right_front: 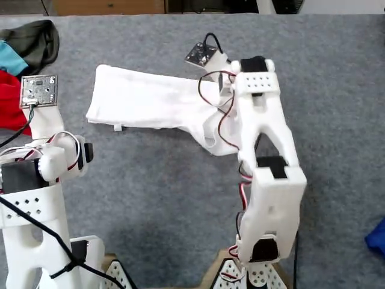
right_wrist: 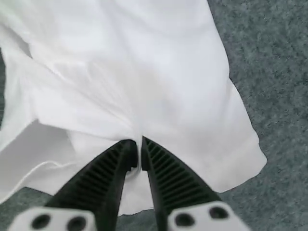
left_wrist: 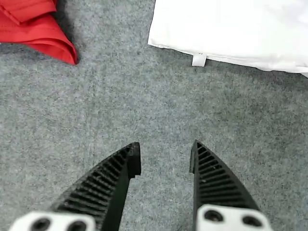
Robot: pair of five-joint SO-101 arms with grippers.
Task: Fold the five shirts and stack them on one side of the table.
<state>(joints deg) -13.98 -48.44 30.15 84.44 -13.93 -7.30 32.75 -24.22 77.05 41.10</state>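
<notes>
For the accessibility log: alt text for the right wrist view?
The right gripper, black and ribbed, is shut on a fold of the white shirt, which lies rumpled across the grey table. Bare table shows along one side.

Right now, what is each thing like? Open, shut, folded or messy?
white shirt, lying flat, looks partly folded, one edge pinched.
red shirt, crumpled, not folded.
dark green shirt, bunched up, not folded.
left claw, open, holding nothing.
right claw, shut on the white shirt.
</notes>
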